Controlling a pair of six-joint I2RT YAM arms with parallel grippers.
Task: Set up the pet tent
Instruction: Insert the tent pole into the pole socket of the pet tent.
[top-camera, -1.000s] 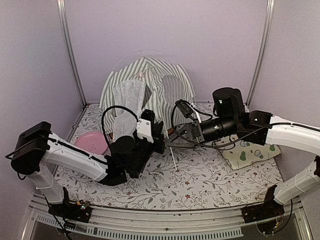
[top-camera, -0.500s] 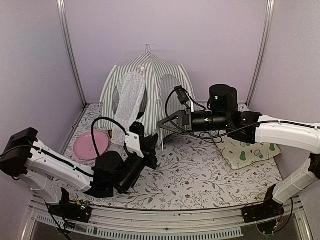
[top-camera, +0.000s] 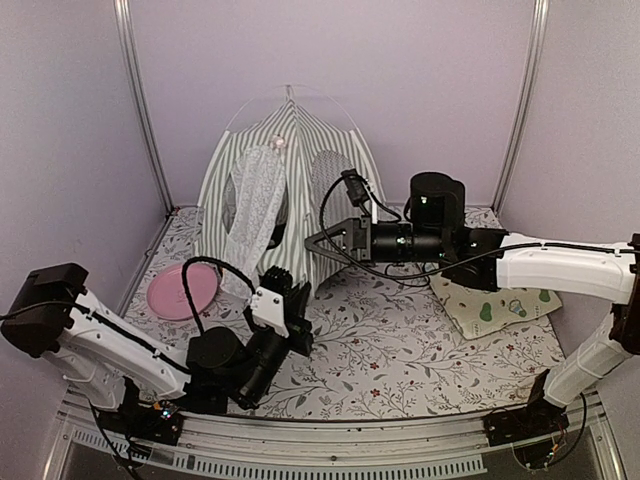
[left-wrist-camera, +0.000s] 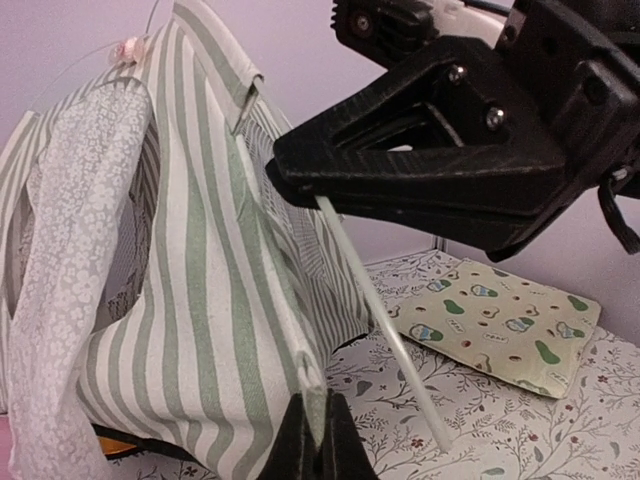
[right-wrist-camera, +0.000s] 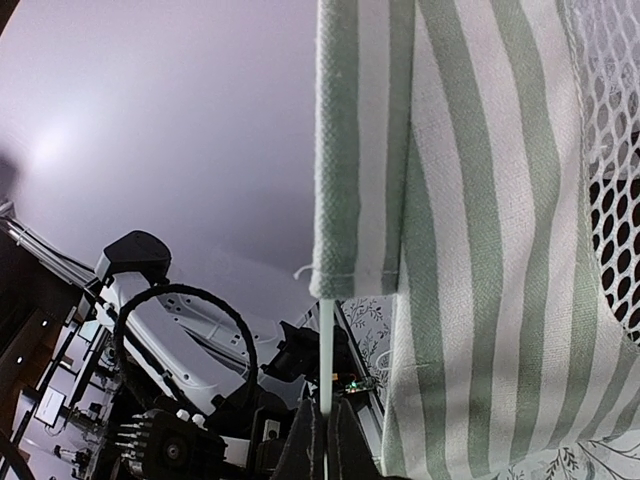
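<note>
The pet tent (top-camera: 285, 185), sage-green and white striped, stands upright at the back with its lace curtain (top-camera: 255, 205) on the front. My left gripper (top-camera: 300, 293) is low at the tent's front corner, shut on a fold of striped fabric (left-wrist-camera: 315, 395). My right gripper (top-camera: 309, 240) is just above it, shut on a thin white pole (left-wrist-camera: 385, 320). In the right wrist view the pole (right-wrist-camera: 326, 350) runs from the jaws up into the fabric sleeve (right-wrist-camera: 355, 150), beside the mesh window (right-wrist-camera: 610, 150). The pole's free end hangs well above the table.
A pink dish (top-camera: 183, 290) lies left of the tent on the floral table cover (top-camera: 400, 350). The pale avocado-print mat (top-camera: 500, 305) lies at the right, under my right arm. Metal frame posts (top-camera: 140, 110) stand at both back corners.
The tent still stands upright. My left arm has drawn back toward the near edge, still holding the fabric. My right gripper has moved left and up with the pole.
</note>
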